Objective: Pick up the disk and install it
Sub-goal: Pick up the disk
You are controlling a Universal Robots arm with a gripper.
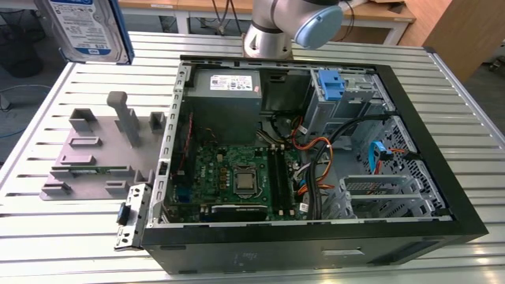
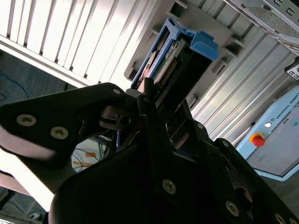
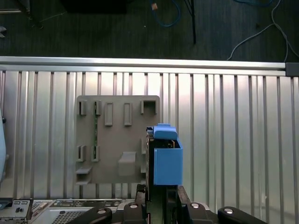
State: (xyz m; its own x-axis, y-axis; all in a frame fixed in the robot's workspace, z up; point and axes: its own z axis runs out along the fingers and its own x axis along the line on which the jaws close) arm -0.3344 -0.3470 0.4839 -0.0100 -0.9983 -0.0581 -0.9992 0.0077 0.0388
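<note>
The fingers (image 2: 149,107) pinch the disk (image 1: 87,29), which hangs high above the grey stand (image 1: 103,154) on the worktop (image 1: 71,236). From here I'd say it wants carrying level and slowly, with a firm, untwisted grip.

Slatted table (image 1: 71,239): grey stand (image 1: 94,160), computer case (image 1: 276,257)

Count coming in: one disk (image 1: 87,29), one gripper (image 2: 163,100), one arm (image 1: 288,26). One open computer case (image 1: 465,219); one grey stand (image 1: 94,157), nine o'clock from case in exterior view. One power-supply box (image 1: 225,89). One slatted table (image 1: 71,236). One red stop button (image 2: 255,138).
</note>
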